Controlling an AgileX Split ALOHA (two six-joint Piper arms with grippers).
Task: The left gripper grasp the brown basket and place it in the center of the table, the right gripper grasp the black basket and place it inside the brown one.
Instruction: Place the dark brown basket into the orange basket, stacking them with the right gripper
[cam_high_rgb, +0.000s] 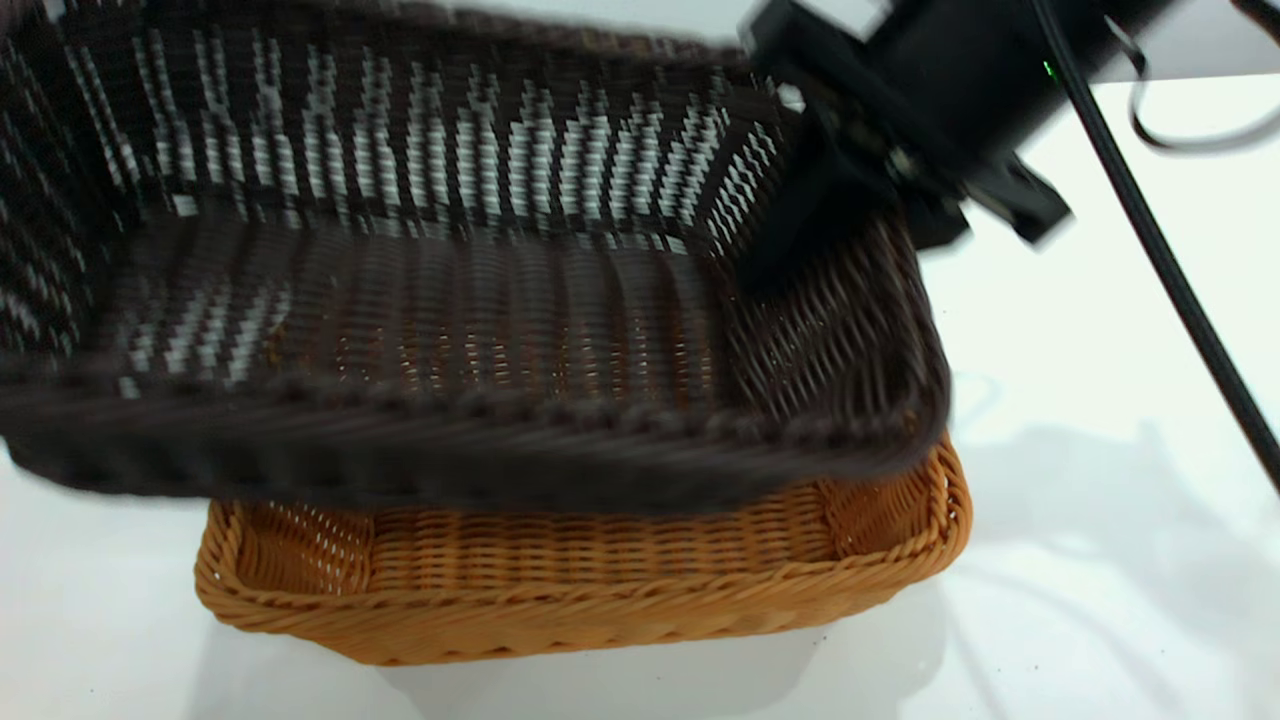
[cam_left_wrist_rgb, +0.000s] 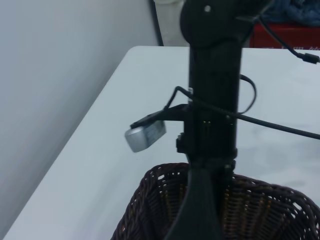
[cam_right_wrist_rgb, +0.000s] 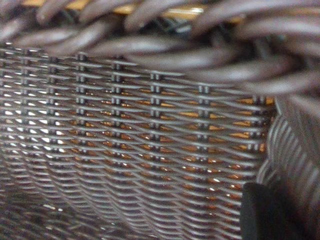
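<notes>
I have the black basket (cam_high_rgb: 480, 300) up in the air, tilted with its open side toward the outside camera, hanging over the brown basket (cam_high_rgb: 600, 590), which sits flat on the white table (cam_high_rgb: 1100, 500). The dark one covers most of the tan one, but its left end reaches well past the tan rim, so the two are not squared up. My right gripper (cam_high_rgb: 820, 200) pinches the black basket's right end wall, one finger (cam_high_rgb: 790, 225) down inside against the weave; the right wrist camera is filled by that wall, with orange showing through the gaps. The other finger is hidden behind the wall, so I judge the pinch from the fact that the basket hangs off it. For this step I would level the basket first, shift it toward my right until both rims line up, then lower it slowly and straight so the corners do not catch on the tan rim and drag it across the table. I would let go only when the bottom has settled. My left gripper shows only as a dark finger at the bottom of the left wrist view, so I cannot tell its state; its wrist camera looks at the right arm (cam_left_wrist_rgb: 212, 100) from the front.
</notes>
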